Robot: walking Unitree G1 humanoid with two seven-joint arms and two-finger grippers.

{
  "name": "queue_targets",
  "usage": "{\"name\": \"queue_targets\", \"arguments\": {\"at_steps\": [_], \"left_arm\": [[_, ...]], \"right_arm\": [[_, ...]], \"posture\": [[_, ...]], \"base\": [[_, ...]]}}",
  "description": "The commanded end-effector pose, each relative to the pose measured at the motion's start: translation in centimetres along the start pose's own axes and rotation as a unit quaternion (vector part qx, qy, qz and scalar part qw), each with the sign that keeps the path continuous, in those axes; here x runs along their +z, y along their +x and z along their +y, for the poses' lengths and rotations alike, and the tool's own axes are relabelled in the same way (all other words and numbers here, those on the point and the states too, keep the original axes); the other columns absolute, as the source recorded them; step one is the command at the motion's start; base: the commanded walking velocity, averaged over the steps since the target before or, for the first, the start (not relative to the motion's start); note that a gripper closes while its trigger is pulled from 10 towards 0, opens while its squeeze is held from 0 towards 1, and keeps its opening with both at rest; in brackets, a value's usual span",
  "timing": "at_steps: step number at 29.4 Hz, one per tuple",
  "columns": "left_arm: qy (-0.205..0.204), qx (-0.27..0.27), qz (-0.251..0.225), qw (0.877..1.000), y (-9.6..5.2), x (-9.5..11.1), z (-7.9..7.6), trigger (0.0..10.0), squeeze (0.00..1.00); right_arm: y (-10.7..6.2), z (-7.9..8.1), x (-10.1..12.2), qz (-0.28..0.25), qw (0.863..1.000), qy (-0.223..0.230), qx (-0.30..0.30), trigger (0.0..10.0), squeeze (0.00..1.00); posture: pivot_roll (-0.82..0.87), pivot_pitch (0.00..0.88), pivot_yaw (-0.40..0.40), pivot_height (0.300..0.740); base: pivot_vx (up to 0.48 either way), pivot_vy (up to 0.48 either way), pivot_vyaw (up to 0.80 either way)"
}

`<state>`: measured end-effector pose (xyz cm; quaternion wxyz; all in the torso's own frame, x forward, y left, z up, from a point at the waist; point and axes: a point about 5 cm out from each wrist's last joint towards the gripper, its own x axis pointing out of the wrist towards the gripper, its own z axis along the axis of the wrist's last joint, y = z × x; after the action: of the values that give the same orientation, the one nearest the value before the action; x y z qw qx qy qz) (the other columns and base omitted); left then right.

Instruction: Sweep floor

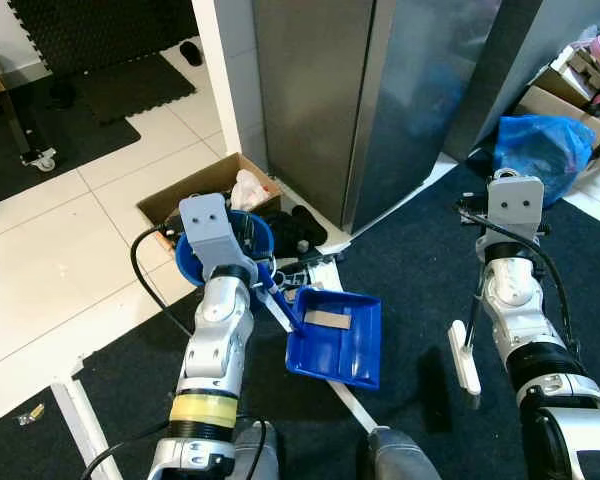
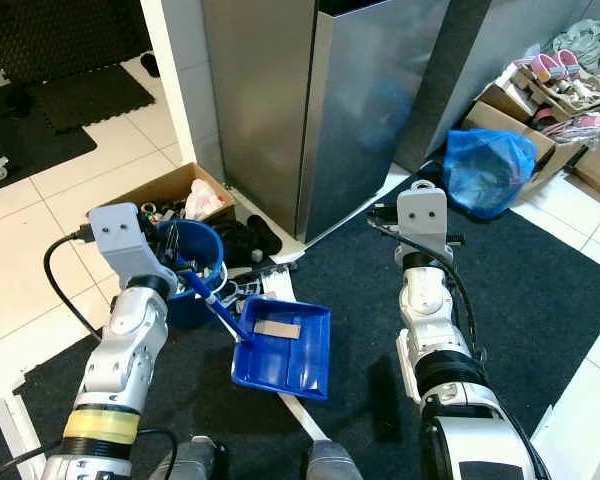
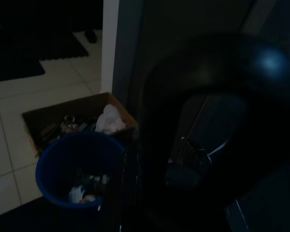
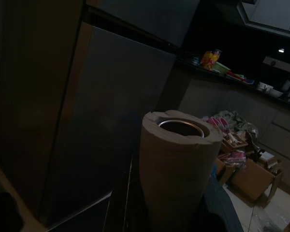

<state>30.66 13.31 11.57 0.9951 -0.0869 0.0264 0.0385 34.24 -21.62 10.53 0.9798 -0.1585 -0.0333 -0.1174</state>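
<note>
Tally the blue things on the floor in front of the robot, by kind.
Blue dustpan: 1
Blue bucket: 1
Blue plastic bag: 1
Total: 3

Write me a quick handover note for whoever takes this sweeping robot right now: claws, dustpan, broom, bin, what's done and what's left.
Left claw: shut on the blue dustpan handle, pan held low beside the blue bin, a piece of cardboard in it.
Right claw: holding the broom handle; its white head hangs above the dark carpet.
Done: debris is in the pan.
Left: probably tip the pan into the bin, then sweep on; scraps lie on the carpet at near left.
</note>
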Motion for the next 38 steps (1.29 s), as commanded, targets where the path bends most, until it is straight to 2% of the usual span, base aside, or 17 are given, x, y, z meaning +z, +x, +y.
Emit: {"name": "queue_targets", "arguments": {"at_steps": [1, 31, 36, 38], "left_arm": [[-0.012, -0.008, -0.016, 1.000, 0.3, 0.9, -0.6, 10.0, 0.00], [-0.006, -0.010, 0.002, 1.000, 0.0, 0.1, -0.5, 10.0, 0.00], [0.010, -0.029, -0.005, 1.000, -0.1, 0.3, -1.0, 10.0, 0.00], [0.004, -0.042, 0.007, 0.999, -0.3, -0.2, -1.3, 10.0, 0.00]], "right_arm": [[0.3, 0.2, 0.7, -0.019, 1.000, 0.005, 0.003, 10.0, 0.00], [-0.1, 0.1, 0.0, -0.003, 1.000, 0.016, -0.003, 10.0, 0.00], [-0.2, 0.2, -0.2, 0.000, 1.000, 0.019, -0.003, 10.0, 0.00], [-0.2, 0.3, -0.2, 0.000, 1.000, 0.020, -0.002, 10.0, 0.00]], "posture": [[0.02, 0.000, -0.036, 0.740], [0.03, 0.010, -0.026, 0.740], [0.03, 0.009, -0.024, 0.740], [0.03, 0.009, -0.021, 0.740]], "base": [[0.000, 0.000, 0.00], [0.000, 0.000, 0.00], [0.000, 0.000, 0.00], [0.000, 0.000, 0.00]]}}
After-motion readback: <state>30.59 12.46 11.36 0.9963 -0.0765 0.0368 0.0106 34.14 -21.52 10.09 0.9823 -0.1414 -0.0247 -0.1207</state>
